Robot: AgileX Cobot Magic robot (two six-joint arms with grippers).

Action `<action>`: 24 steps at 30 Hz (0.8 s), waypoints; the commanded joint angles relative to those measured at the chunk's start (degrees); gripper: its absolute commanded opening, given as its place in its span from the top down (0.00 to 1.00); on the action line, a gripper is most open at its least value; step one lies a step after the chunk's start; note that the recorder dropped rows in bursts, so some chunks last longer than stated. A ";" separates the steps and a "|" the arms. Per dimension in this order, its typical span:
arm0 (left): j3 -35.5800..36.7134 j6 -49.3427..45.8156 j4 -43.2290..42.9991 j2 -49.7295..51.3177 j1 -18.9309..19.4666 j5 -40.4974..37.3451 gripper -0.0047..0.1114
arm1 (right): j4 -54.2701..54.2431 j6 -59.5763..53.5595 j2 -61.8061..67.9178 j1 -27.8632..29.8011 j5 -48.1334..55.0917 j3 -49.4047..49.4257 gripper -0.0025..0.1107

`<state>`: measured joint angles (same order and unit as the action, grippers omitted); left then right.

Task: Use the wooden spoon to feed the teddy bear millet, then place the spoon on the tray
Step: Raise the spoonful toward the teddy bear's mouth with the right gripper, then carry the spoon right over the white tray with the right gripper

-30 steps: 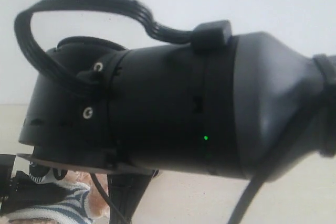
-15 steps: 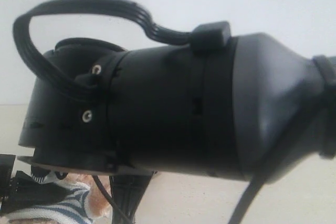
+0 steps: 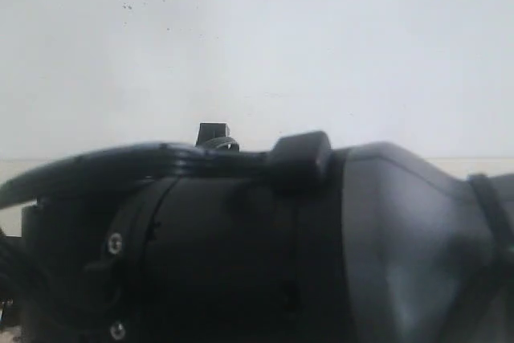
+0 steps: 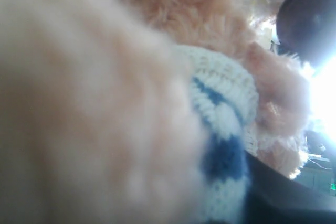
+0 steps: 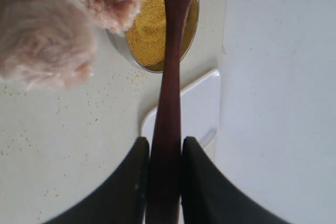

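My right gripper (image 5: 165, 142) is shut on the thin handle of the wooden spoon (image 5: 168, 77). The spoon's bowl reaches over the millet (image 5: 147, 30), yellow grains heaped in a small metal bowl (image 5: 122, 50). The teddy bear (image 5: 42, 40) shows as tan-pink fur right beside the metal bowl. A corner of the white tray (image 5: 202, 103) lies under the spoon handle. In the left wrist view the teddy bear (image 4: 184, 14) fills the picture, its navy-and-white shirt (image 4: 220, 108) pressed close. One of the left gripper's jaws shows against the shirt.
A black arm housing (image 3: 281, 255) fills the lower half of the exterior view and hides the table, with a plain white wall behind it. Stray millet grains (image 5: 131, 77) dot the pale tabletop near the bowl.
In the exterior view the black arm has sunk lower and turned, its cable loop flattening. The strip of striped bear at the lower left is now covered.
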<state>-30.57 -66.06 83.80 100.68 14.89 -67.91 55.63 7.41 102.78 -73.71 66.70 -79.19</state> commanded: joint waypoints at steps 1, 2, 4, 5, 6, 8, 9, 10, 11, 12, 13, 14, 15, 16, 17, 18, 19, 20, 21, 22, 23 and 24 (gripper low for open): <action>0.12 -0.36 1.08 -0.22 -0.08 -2.05 0.93 | 2.88 2.84 -0.17 -0.05 -0.85 0.57 0.98; 0.12 -0.36 1.08 -0.22 -0.08 -2.05 0.93 | 3.14 2.99 -0.17 -0.05 -0.85 0.57 0.98; 0.12 -0.36 1.20 -0.22 -0.08 -2.05 0.93 | 3.13 3.64 -0.17 -0.05 -0.48 0.57 0.98; 0.12 -0.36 1.20 -0.22 -0.08 -2.05 0.93 | 3.13 4.47 -0.17 -0.05 -0.15 0.57 0.98; 0.12 -0.36 1.20 -0.22 -0.08 -2.05 0.93 | 3.16 5.26 -0.17 -0.05 0.59 0.57 0.98; 0.12 -0.36 1.20 -0.22 -0.08 -2.05 0.93 | 3.26 6.85 -0.40 0.05 1.63 0.57 0.98; 0.12 -0.36 1.20 -0.22 -0.08 -2.05 0.93 | 3.26 7.50 -0.68 0.05 1.78 0.57 0.98; 0.12 -0.36 1.20 -0.22 -0.08 -2.05 0.93 | 3.26 7.78 -0.97 0.14 1.68 0.57 0.98; 0.12 -0.36 1.20 -0.22 -0.08 -2.05 0.93 | 3.26 8.30 -1.13 0.14 1.21 0.57 0.98; 0.12 -0.36 1.20 -0.22 -0.08 -2.05 0.93 | 3.26 8.55 -1.66 0.27 0.37 0.57 0.98; 0.12 -0.36 1.20 -0.22 -0.08 -2.05 0.93 | 2.77 8.74 -2.11 0.69 -0.97 0.57 0.98; 0.12 -0.36 1.20 -0.22 -0.08 -2.05 0.93 | 2.41 8.80 -2.70 1.12 -2.35 0.57 0.98; 0.12 -0.36 1.20 -0.22 -0.08 -2.05 0.93 | 1.91 8.96 -3.23 1.88 -3.52 0.57 0.98; 0.12 -0.36 1.20 -0.22 -0.08 -2.05 0.93 | 0.94 9.23 -4.03 2.78 -5.11 0.57 0.98; 0.12 -0.36 1.20 -0.22 -0.08 -2.05 0.93 | -0.33 9.73 -4.65 3.74 -6.86 0.57 0.98; 0.12 -0.36 1.20 -0.22 -0.08 -2.05 0.93 | -1.70 10.95 -5.61 5.15 -8.43 0.57 0.98; 0.12 -0.36 1.20 -0.22 -0.08 -2.05 0.93 | -3.55 12.35 -6.51 6.83 -10.04 0.57 0.98; 0.12 -0.36 1.20 -0.22 -0.08 -2.05 0.93 | -5.74 13.61 -7.51 8.78 -11.70 0.57 0.98; 0.12 -0.36 1.20 -0.22 -0.08 -2.05 0.93 | -7.99 13.96 -8.47 10.50 -13.03 0.57 0.98; 0.12 -0.36 1.42 -0.22 -0.08 -2.05 0.93 | -11.27 14.02 -9.35 12.74 -14.69 0.57 0.98; 0.12 -0.36 1.56 -0.22 -0.08 -2.05 0.93 | -14.80 14.02 -10.19 15.04 -15.98 0.57 0.98; 0.12 -0.36 1.82 -0.22 -0.08 -2.05 0.93 | -18.38 13.88 -10.90 17.35 -16.81 0.57 0.98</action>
<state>-30.57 -66.06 84.32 100.68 14.89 -67.93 45.18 20.50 94.42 -61.25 52.92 -78.77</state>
